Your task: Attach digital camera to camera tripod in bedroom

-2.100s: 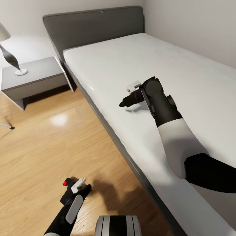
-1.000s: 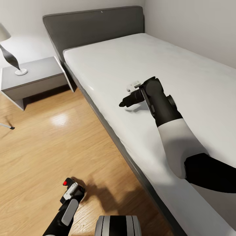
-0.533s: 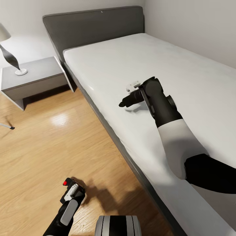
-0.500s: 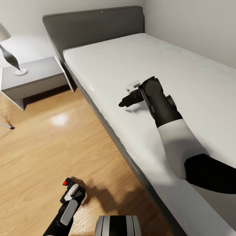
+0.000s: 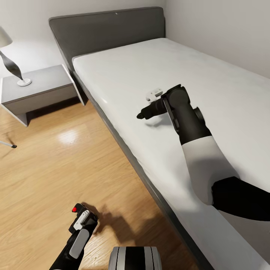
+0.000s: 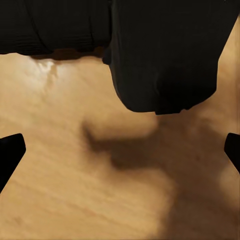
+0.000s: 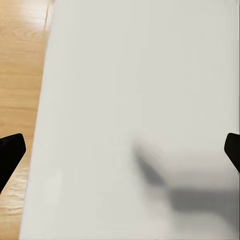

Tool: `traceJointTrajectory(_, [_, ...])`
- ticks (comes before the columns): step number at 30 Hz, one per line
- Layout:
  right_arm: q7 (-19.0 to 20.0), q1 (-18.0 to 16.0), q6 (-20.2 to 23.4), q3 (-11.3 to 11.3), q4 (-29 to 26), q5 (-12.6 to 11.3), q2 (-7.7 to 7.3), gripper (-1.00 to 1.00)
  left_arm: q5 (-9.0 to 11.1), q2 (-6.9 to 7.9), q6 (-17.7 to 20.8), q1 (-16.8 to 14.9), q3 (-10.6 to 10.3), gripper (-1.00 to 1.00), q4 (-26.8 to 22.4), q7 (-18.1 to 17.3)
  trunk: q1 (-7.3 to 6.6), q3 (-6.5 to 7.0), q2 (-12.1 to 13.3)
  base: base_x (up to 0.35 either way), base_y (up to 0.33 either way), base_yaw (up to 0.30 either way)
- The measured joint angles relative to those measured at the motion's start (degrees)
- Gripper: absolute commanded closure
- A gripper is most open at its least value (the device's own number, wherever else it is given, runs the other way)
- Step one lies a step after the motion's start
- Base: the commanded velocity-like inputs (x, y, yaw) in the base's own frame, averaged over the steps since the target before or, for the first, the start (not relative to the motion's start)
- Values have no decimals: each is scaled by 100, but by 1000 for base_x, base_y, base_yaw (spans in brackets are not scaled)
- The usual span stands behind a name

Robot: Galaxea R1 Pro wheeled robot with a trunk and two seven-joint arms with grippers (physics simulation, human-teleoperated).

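Note:
The digital camera (image 5: 77, 208), black with a red button on top, sits beside my open left gripper (image 5: 81, 217) low over the wood floor. In the left wrist view its dark body (image 6: 165, 55) looms close, with the fingertips (image 6: 10, 152) wide apart at the edges. My right gripper (image 5: 140, 115) hovers open just over the white mattress (image 5: 123, 71), nothing between its fingers (image 7: 10, 152). One thin silver leg with a black foot (image 5: 10, 144) of the camera tripod pokes in at the far left; the rest of it is out of view.
The grey bed frame (image 5: 123, 148) and headboard (image 5: 108, 30) run along the right. A grey nightstand (image 5: 37, 88) with a lamp (image 5: 13, 65) stands at the back left. Open wood floor (image 5: 56, 165) lies between me and the nightstand.
My right gripper has lifted a little, toward the headboard. The left gripper turned and moved back slightly without the camera two seconds ago and has held still since.

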Motion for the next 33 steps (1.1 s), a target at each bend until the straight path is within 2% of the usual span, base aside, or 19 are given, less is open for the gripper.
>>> traceJointTrajectory(20, [-14,0,0,17,-535,15,3,-100,-21,1,-23,-1,0,-100,19,-18,0,0,0,0,0,-6])
traceJointTrajectory(33, [-33,0,0,418,-576,39,5,-100,-22,0,-24,-1,4,-100,14,-15,0,0,0,0,0,-111])
